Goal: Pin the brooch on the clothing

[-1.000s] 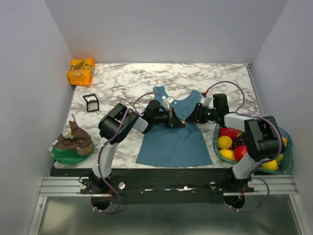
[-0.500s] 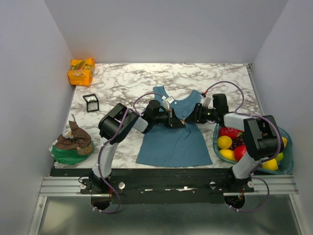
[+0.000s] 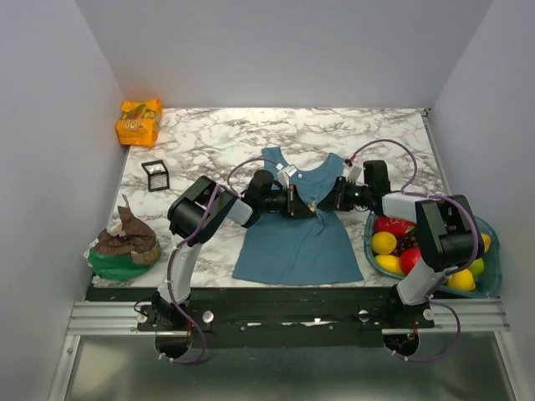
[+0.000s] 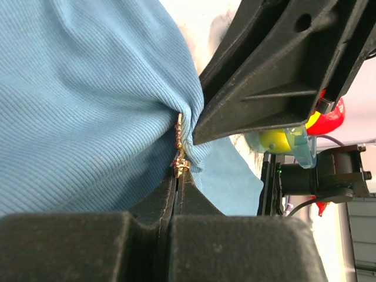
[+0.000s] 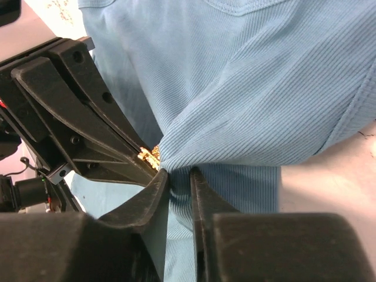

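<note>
Right pincer (image 5: pixel 179 174) tighter; fruit (image 3: pixel 384 242) in bowl (image 3: pixel 495 261).

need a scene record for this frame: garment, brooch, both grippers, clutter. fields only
surface: marble table
garment: teal tank top, lying flat, bunched near the chest where the arms meet
brooch: only a gold metal part shows, against the bunched fabric
left gripper: shut on the brooch
right gripper: jaws narrowly apart, a fabric fold at the tips; grip unclear
pinned: cannot tell
clutter: fruit bowl on the right; orange snack pack, black-framed box and green bag on the left
</note>
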